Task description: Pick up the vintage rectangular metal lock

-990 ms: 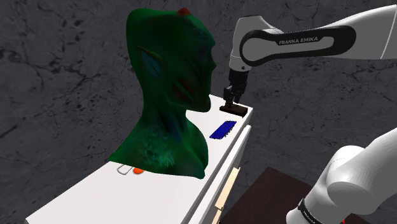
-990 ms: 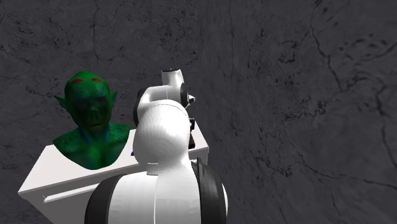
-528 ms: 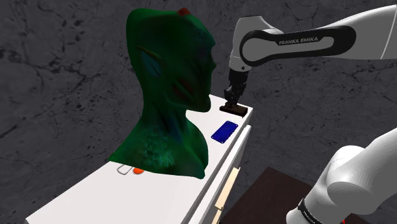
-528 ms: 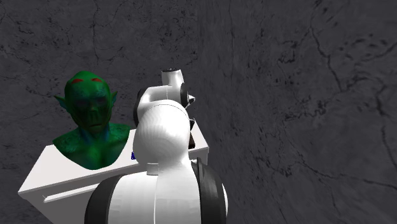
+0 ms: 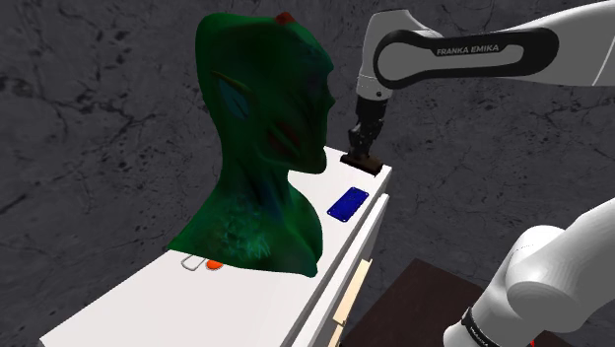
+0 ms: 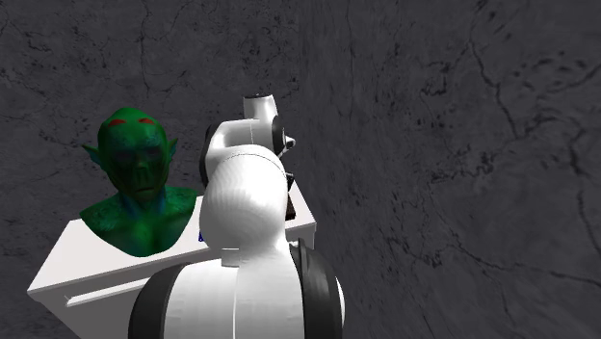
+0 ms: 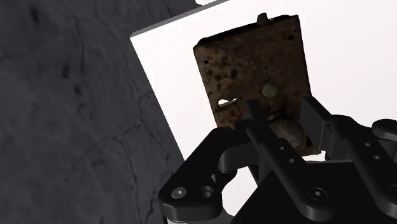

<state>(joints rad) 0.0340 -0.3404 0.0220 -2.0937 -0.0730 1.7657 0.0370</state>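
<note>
1. Rusty lock (image 7: 254, 70) at the far corner of a long white surface (image 5: 148, 306), over a dark cracked floor; pale drawer fronts along the side of the surface in the shoulder view.
2. White arm (image 5: 463, 54) stretched in from the shoulder view's right and bent down to that far corner; in the second exterior view very close to the camera, in front of much of the surface (image 6: 67, 260).
3. Green bust (image 5: 261, 148) with pointed ears and red marks, upright near the middle of the surface, between its near end and the lock.
4. Black pincer (image 5: 361, 146) pointing straight down, pinching the lock from two sides; in the wrist view, fingers (image 7: 254, 121) set at either side of a round knob at the nearer end of the plate.
5. Lock itself: brown, spotted, rectangular plate with a small slot and a stud, about flat, close beside the edge of the surface; touching the surface or just off it, cannot tell.
6. Blue flat slab (image 5: 347, 203) on the surface between bust and lock, apart from both.
7. Small orange thing (image 5: 213, 264) and small white thing (image 5: 189, 262), side by side at the foot of the bust.
</note>
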